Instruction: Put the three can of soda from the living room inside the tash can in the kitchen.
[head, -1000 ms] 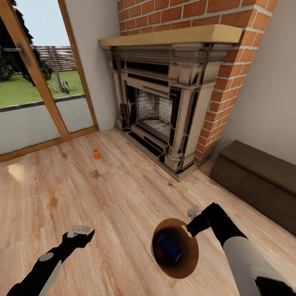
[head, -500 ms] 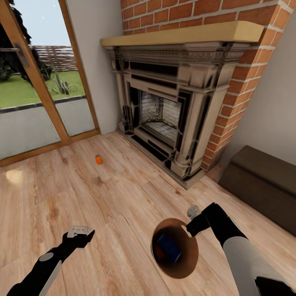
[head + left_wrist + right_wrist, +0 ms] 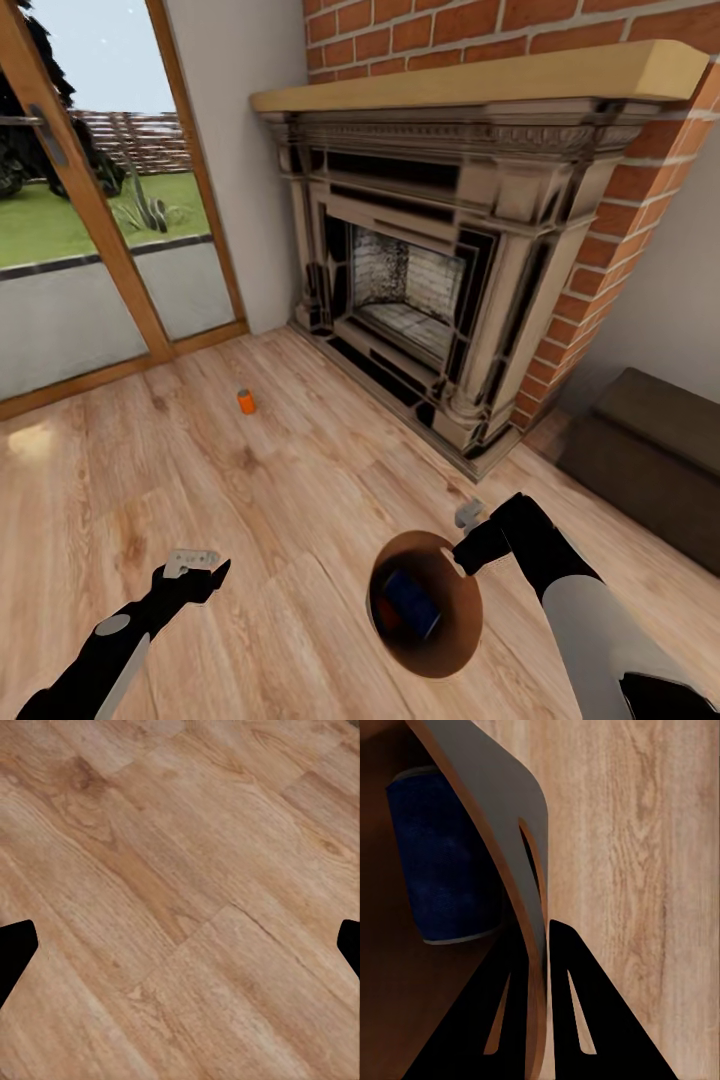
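one can [image 3: 246, 401] stands on the floor [image 3: 300, 480] left of the fireplace [image 3: 440, 260]; another can [image 3: 412, 603] lies inside the bin [image 3: 440, 655].

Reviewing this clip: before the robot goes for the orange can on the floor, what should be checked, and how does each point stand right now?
1. Right gripper clamped on the trash can wall: ok, one finger on each side of the wall in the right wrist view.
2. Blue can inside the bin: ok, it lies on its side in there.
3. Second can in the bin: cannot tell; a reddish patch beside the blue one is too unclear.
4. Left gripper free to grasp: ok, fingers spread apart, bare wood floor between them.
5. Orange can located: ok, upright on the floor near the glass door.
6. Orange can within arm's reach: not ok, it looks well ahead of both grippers.
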{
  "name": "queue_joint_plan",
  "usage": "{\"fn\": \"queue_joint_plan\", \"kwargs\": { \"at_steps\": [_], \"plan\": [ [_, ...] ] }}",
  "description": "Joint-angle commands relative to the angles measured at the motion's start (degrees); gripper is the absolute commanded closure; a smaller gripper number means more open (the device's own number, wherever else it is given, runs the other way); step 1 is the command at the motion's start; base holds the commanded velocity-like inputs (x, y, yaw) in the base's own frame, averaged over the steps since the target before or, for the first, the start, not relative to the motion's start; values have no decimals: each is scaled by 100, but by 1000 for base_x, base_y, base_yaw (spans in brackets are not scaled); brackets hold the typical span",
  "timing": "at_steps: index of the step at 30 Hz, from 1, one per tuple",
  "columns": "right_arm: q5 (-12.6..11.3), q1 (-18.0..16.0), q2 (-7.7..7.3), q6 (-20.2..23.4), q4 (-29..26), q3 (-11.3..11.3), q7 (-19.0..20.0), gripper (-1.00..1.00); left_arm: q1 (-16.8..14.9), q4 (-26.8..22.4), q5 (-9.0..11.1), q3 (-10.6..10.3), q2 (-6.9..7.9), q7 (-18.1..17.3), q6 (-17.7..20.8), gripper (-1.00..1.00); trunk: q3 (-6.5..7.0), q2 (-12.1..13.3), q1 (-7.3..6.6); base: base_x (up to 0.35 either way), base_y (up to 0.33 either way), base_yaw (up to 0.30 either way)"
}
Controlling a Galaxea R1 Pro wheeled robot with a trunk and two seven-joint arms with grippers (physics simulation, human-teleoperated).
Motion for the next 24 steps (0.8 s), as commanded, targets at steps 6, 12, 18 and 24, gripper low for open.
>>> {"fn": "queue_joint_plan", "kwargs": {
  "at_steps": [6,12,18,24],
  "plan": [
    [-88,-2,-1,48,0,-51,47,100,0,7,-2,0,0,0,0,-100,1,0,0,291,204,-124],
    [-134,-2,-1,130,0,-81,79,100,0,76,-3,0,0,0,0,-100,1,0,0,285,212,-17],
    [-130,-2,1,346,0,-12,77,100,0,195,-3,5,0,-7,0,-100,1,0,0,279,219,-18],
    [-122,-2,1,373,0,-18,77,100,0,234,10,9,0,-8,0,-100,12,0,0,267,229,-207]
  ]
}}
